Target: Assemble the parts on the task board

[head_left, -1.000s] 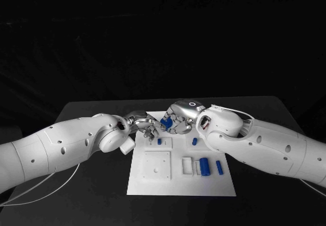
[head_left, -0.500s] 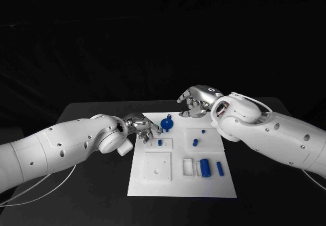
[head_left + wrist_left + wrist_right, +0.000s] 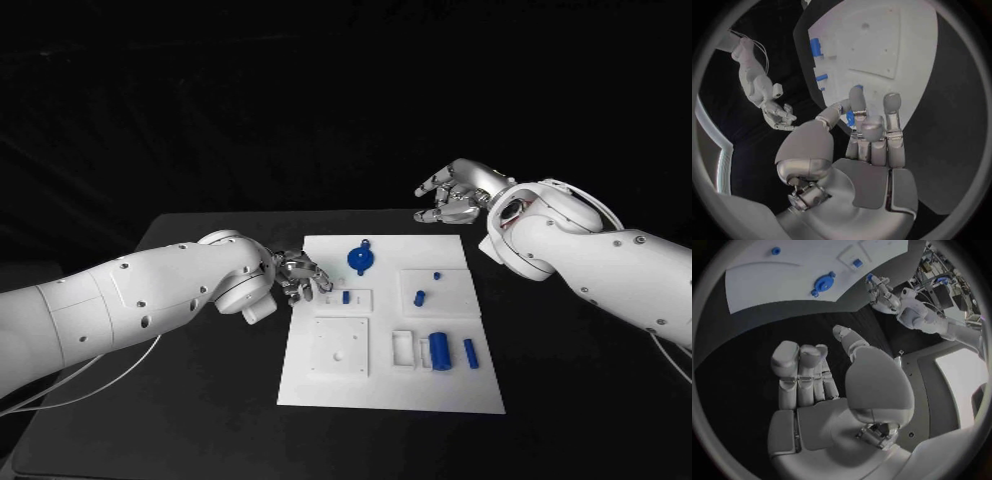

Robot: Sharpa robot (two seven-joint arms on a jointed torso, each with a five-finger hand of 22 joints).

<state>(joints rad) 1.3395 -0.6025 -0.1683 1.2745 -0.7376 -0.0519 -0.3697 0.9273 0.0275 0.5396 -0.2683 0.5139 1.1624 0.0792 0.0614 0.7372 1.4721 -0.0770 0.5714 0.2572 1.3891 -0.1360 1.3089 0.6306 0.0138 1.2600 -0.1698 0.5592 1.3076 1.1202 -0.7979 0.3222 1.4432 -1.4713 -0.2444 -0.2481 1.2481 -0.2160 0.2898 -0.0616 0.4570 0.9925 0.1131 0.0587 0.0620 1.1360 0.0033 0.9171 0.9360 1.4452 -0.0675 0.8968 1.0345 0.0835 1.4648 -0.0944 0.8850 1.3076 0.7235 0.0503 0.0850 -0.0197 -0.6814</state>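
Observation:
The white task board (image 3: 389, 330) lies in the middle of the black table. A round blue part (image 3: 359, 261) with a small tab rests on its far end, also visible in the right wrist view (image 3: 823, 281). My left hand (image 3: 300, 278) hovers at the board's left edge and pinches a small blue peg (image 3: 851, 118) between thumb and fingers. My right hand (image 3: 459, 198) hangs in the air beyond the board's far right corner, fingers loosely apart and holding nothing (image 3: 811, 385).
Small blue pegs stand on the board (image 3: 346, 297) (image 3: 420, 296) (image 3: 436, 273). Two longer blue pieces (image 3: 438, 351) (image 3: 467, 352) lie near its right side. A raised white square plate (image 3: 339, 346) sits near the left side.
My right hand moved away from above the round blue part on the board's far end, and drew back to the right. My left hand came down at the board's left edge.

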